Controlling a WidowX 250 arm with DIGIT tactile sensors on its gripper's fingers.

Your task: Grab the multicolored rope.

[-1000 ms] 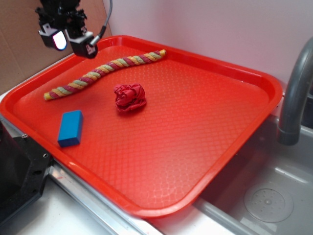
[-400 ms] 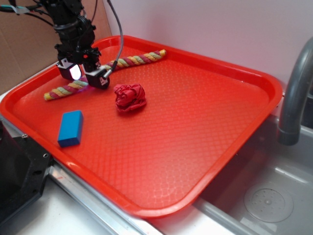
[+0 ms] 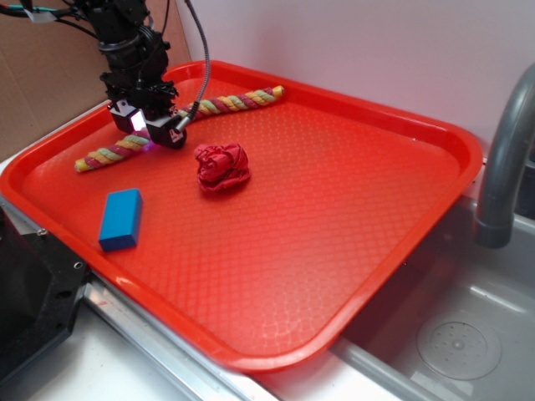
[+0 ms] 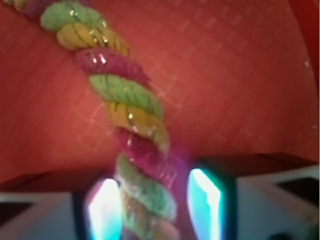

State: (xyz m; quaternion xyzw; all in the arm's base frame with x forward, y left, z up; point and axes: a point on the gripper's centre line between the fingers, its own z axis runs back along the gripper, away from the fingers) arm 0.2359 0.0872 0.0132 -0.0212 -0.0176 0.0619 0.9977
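Note:
The multicolored rope point(image 3: 234, 101), a twisted cord of yellow, dark red and green strands, lies slantwise across the back left of the red tray point(image 3: 334, 217). My gripper point(image 3: 152, 132) is down on the tray over the rope's middle and hides that stretch. In the wrist view the rope point(image 4: 127, 95) runs between my two glowing pads point(image 4: 205, 200), with my gripper point(image 4: 154, 202) open astride it. The left pad is right against the cord. A small gap shows on the right side.
A wrinkly red cloth ball point(image 3: 221, 166) sits just right of my gripper. A blue block point(image 3: 120, 218) lies near the tray's front left rim. A grey faucet point(image 3: 501, 159) and sink point(image 3: 460, 334) are at the right, cardboard point(image 3: 42, 83) at the back left.
My gripper came down from above the tray's back left corner onto the rope's middle, then settled slightly lower around it. The rope, ball and block have not moved.

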